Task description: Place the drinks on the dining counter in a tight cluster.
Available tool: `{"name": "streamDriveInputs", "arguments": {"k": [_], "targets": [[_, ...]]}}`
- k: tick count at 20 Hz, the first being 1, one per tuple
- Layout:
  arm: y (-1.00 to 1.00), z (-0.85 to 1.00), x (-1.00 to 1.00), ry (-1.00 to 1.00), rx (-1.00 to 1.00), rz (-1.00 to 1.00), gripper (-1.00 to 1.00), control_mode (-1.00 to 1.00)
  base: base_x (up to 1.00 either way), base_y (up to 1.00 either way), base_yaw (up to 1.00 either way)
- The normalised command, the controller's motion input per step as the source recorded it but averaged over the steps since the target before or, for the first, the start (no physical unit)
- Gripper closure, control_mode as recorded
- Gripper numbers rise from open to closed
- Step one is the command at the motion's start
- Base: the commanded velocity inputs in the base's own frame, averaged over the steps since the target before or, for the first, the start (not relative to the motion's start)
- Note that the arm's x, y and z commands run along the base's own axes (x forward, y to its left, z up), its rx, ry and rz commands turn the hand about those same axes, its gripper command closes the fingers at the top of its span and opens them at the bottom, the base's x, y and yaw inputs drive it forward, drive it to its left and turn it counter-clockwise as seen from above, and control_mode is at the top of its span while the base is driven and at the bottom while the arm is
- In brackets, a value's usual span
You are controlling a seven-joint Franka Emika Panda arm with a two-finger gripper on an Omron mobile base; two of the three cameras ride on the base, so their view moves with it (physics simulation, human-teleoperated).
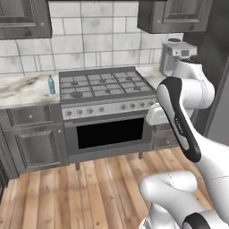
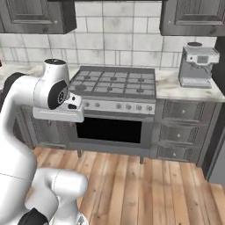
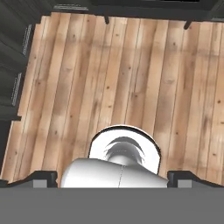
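Observation:
The small slim light-blue bottle (image 1: 51, 84) stands upright on the tiled-back marble worktop (image 1: 22, 89), just left of the stove. The blue flask, the amber bottle and the dining counter are out of view. My gripper (image 3: 113, 179) hangs in front of the oven, well away from the bottle, and points down at the wooden floor. Its fingertips (image 3: 42, 177) sit far apart at the bottom corners of the hand view. It is open and holds nothing. The white hand (image 1: 156, 117) shows at oven height beside the raised arm.
A grey gas stove (image 1: 105, 85) with a dark oven door (image 2: 112, 131) faces me. A coffee machine (image 2: 197, 63) stands on the worktop right of the stove. Grey cabinets flank the stove above and below. Wooden floor (image 3: 131, 74) lies under the hand.

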Motion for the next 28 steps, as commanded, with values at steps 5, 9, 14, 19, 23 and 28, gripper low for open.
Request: {"name": "streamDriveInputs", "arguments": {"k": [5, 9, 14, 19, 23, 28], "targets": [[0.00, 0.00, 0.00, 0.00, 0.00, 0.00, -1.00, 1.00, 1.00, 0.19, 0.00], [0.00, 0.00, 0.00, 0.00, 0.00, 0.00, -1.00, 1.00, 1.00, 0.16, 0.00], [0.00, 0.00, 0.00, 0.00, 0.00, 0.00, -1.00, 1.00, 1.00, 0.25, 0.00], [0.00, 0.00, 0.00, 0.00, 0.00, 0.00, -1.00, 1.00, 1.00, 0.72, 0.07], [0.00, 0.00, 0.00, 0.00, 0.00, 0.00, -1.00, 1.00, 1.00, 0.79, 0.19], [0.00, 0.00, 0.00, 0.00, 0.00, 0.00, -1.00, 1.00, 0.65, 0.54, 0.02]]}}
